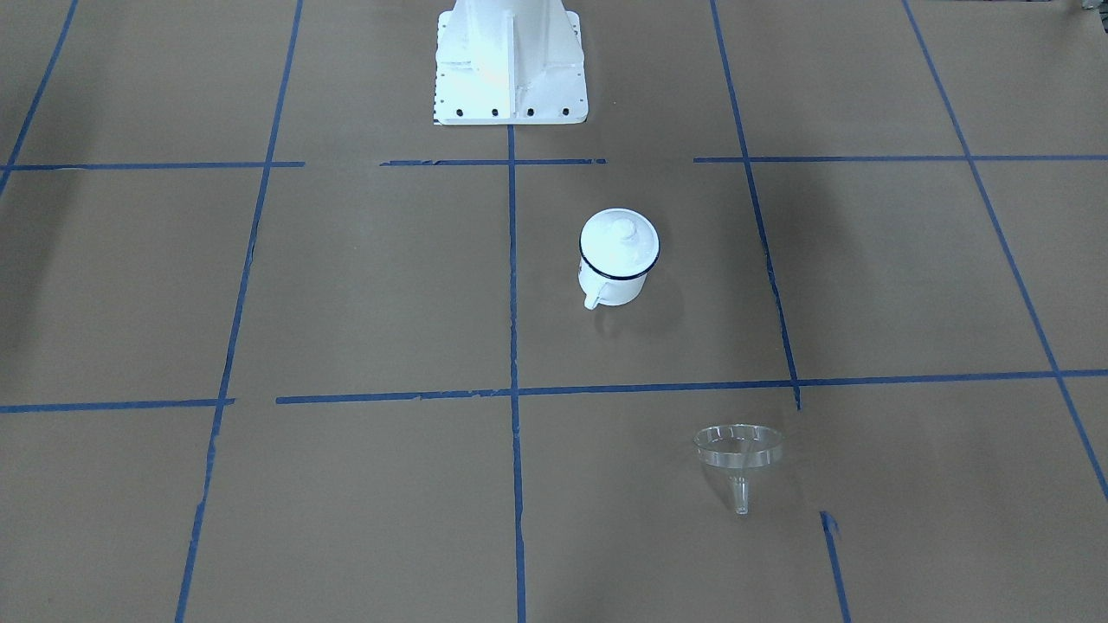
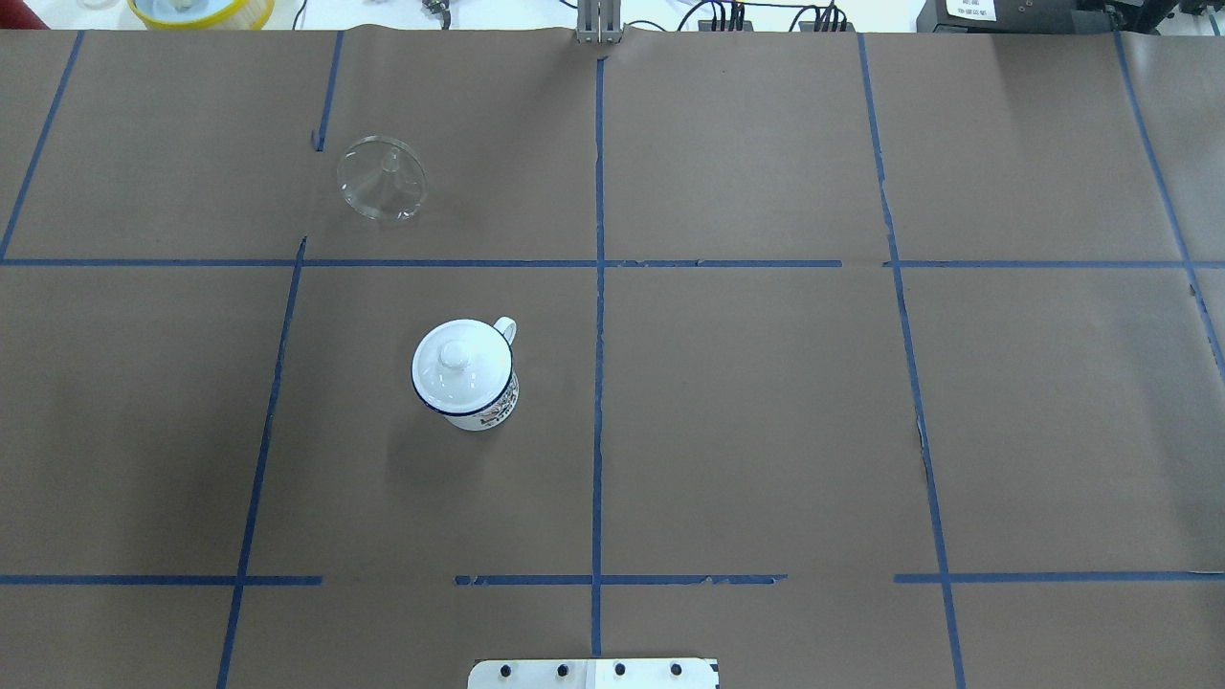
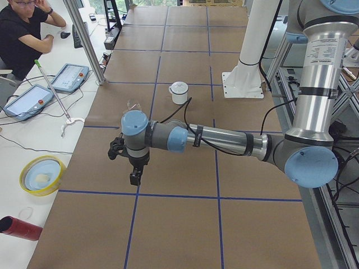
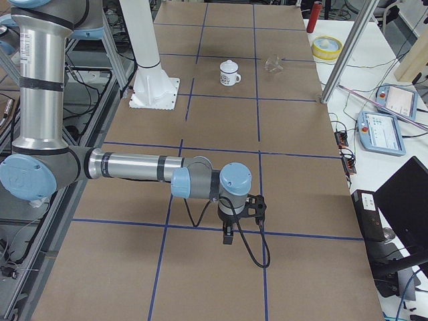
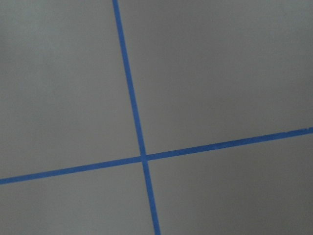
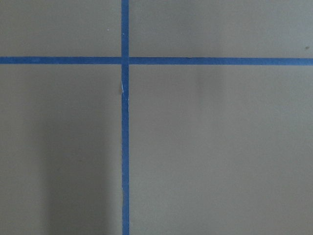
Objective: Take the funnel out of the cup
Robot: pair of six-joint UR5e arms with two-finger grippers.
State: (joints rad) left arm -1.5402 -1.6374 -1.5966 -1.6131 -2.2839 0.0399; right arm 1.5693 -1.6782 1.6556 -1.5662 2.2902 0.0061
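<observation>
The funnel (image 2: 383, 180) lies on its side on the table (image 2: 766, 402), at 11 o'clock from the cup (image 2: 490, 406), well apart. A white lid (image 2: 457, 366) caps the cup. For my left pincer (image 3: 135, 178) and right pincer (image 4: 228, 235), the fingers are apart.

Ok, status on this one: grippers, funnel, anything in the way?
Left gripper, right gripper out at table ends, jaws open. Funnel lying on table, apart from cup. Lid on cup. No obstruction seen.
</observation>
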